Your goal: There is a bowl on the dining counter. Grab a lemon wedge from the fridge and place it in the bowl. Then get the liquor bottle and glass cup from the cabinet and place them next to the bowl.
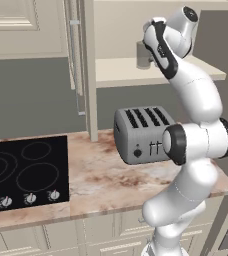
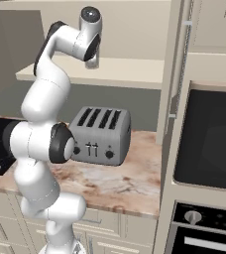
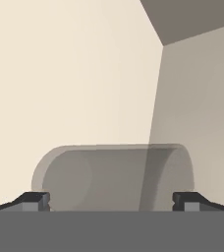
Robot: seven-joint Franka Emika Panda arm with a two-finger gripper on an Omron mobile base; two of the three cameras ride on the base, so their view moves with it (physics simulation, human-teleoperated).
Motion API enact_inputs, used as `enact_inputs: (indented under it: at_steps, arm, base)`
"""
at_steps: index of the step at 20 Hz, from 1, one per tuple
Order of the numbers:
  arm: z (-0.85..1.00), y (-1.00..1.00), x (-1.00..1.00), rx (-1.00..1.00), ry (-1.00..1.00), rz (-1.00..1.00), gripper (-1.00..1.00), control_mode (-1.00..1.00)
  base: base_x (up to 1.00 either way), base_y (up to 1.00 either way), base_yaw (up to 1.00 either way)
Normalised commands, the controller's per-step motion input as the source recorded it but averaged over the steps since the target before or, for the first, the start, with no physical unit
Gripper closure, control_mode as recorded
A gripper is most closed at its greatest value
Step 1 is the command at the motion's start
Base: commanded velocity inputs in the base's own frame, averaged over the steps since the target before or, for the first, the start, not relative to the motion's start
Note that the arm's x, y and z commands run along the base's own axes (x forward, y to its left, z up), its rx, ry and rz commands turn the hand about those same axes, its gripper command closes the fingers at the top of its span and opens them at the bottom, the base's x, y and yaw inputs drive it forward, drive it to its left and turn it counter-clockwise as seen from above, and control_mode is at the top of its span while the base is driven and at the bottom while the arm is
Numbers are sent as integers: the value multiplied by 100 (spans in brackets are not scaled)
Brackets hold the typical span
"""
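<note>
Up close, the tool [image 3: 112, 199] stands spread wide around the glass cup [image 3: 115, 176] on the cream cabinet shelf [image 1: 118, 71] near its front edge, ungripped, so closing off-centre could tip it, while below sit a toaster [image 1: 141, 134] and black cooktop [image 1: 26, 170] on the marbled tabletop [image 1: 111, 182].

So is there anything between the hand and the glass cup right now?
Nothing visible. In the hand view the glass cup sits directly ahead of the open hand, framed between its two fingertips, on the cabinet shelf.
</note>
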Motion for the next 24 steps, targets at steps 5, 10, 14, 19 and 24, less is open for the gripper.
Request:
enact_inputs:
  at_steps: [5, 10, 14, 19, 24]
  arm:
    - [-8, -7, 25, 0, 0, 0, -100, -100]
    - [-6, -7, 26, 0, 0, 0, -100, -100]
    - [-11, -5, 13, 0, 0, 0, -100, -100]
    - [-32, 0, -2, 0, 0, 0, -100, -100]
    - [-32, 0, 0, 0, 0, 0, -100, -100]
  base:
    - [0, 0, 0]
    - [0, 0, 0]
    - [0, 0, 0]
    - [0, 0, 0]
    - [0, 0, 0]
